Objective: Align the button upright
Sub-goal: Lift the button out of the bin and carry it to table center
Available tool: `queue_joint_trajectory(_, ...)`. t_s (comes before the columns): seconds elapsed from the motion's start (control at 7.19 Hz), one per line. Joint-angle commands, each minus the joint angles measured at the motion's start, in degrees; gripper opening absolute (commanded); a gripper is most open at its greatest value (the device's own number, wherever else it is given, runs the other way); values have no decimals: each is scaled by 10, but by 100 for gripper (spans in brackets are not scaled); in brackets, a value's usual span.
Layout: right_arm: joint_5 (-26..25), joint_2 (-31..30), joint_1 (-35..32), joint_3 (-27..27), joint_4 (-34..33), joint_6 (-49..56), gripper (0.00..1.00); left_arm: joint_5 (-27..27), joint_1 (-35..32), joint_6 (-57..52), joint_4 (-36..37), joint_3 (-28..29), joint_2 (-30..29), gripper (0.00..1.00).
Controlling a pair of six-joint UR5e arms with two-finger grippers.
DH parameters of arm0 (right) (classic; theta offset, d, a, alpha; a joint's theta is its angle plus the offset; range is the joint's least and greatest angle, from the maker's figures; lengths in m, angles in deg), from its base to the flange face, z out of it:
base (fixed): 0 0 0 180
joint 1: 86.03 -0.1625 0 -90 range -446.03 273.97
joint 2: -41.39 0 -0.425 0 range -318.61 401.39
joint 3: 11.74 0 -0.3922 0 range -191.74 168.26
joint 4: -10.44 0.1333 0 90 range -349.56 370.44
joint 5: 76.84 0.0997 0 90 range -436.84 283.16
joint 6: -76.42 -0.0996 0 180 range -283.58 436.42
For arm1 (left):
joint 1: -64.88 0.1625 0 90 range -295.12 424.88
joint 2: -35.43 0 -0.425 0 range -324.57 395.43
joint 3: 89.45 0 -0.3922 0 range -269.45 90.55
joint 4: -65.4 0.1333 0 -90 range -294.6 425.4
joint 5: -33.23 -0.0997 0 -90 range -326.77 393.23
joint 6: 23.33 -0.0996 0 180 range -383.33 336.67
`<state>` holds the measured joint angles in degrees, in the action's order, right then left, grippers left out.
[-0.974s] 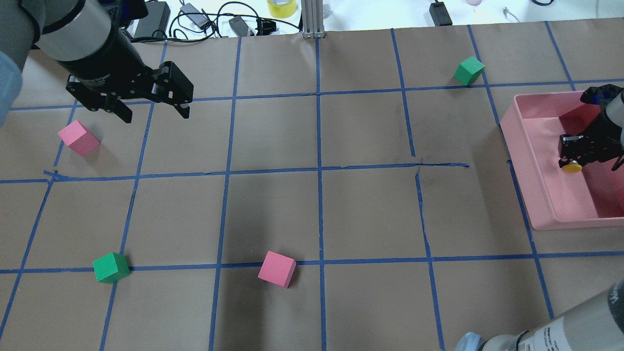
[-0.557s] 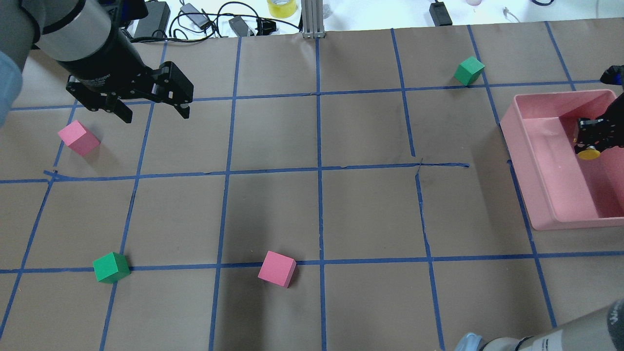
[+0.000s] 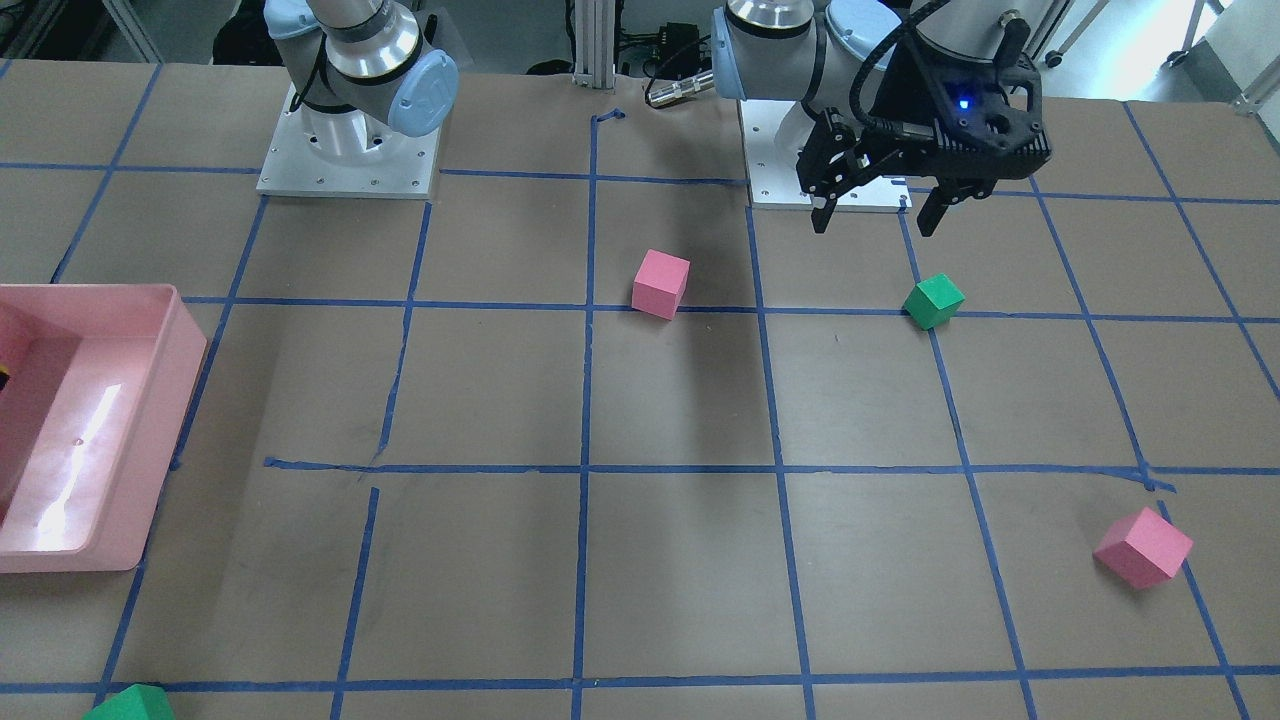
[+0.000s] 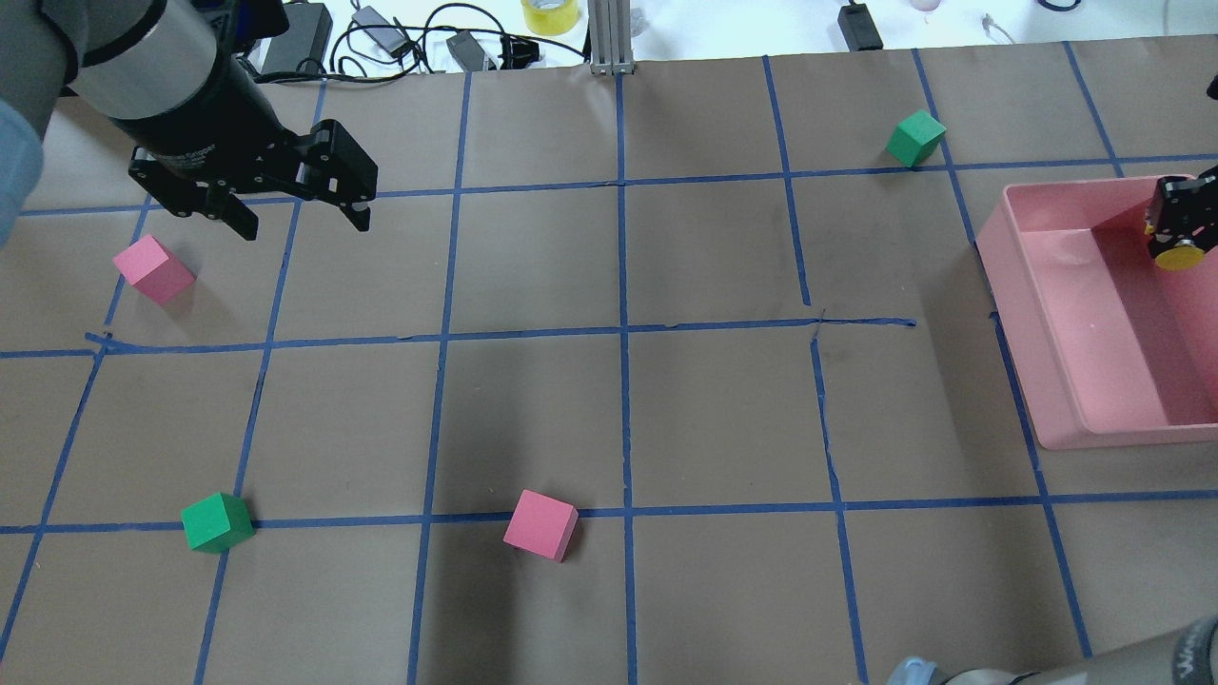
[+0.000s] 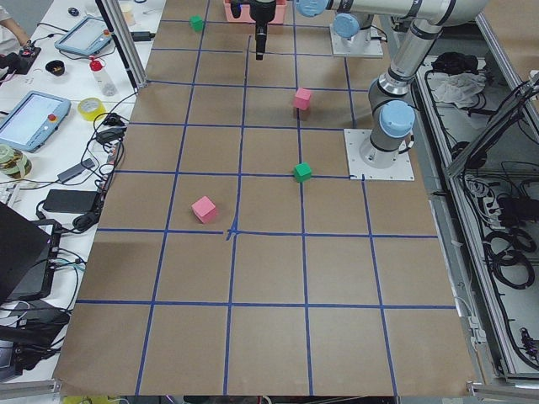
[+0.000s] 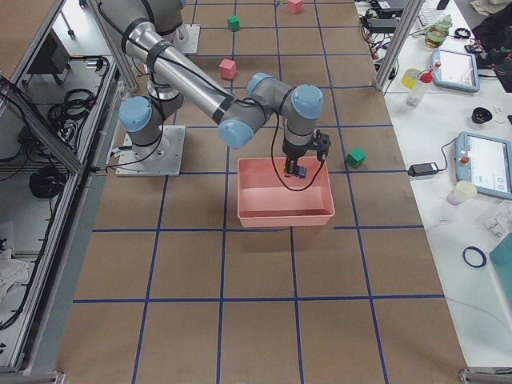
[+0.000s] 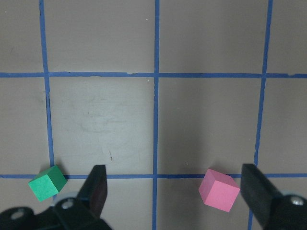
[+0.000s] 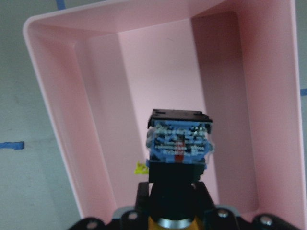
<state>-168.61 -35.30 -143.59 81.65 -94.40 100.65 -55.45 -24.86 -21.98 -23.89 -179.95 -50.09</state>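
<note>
the right fingers are clenched on the button, pinching it near its black neck. in the wrist view its boxy block end points away from us, toward the floor of the pink bin, and only a sliver of yellow cap shows at the bottom. the button hangs within the end of that bin away from the robot, close to the end wall, and it is clear of the floor. we judge the step in hand to be lifting it up out of the bin. to do that well we would square the wrist so the button's axis is plumb, raise it until the block clears the rim, and stay off the bin wall. we would keep hold of it all the way up. the left fingers are spread wide with nothing in them, hovering over the counter well apart from the bin, near a green cube.
</note>
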Motion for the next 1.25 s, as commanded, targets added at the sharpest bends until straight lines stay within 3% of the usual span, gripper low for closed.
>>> queue_joint_trajectory(0.0,-6,-7,-102,-36,63,-59,0,0,0,0,0,1,0,100)
queue_joint_trajectory(0.42,-6,14,-268,-38,47,-152,0,0,1,0,0,1,0,100)
queue_joint_trajectory(0.7,3,67,-366,-37,-16,-177,0,0,1,1,1,0,0,100)
queue_joint_trajectory(1.11,42,122,-435,-37,-75,-214,0,0,1,0,0,1,0,100)
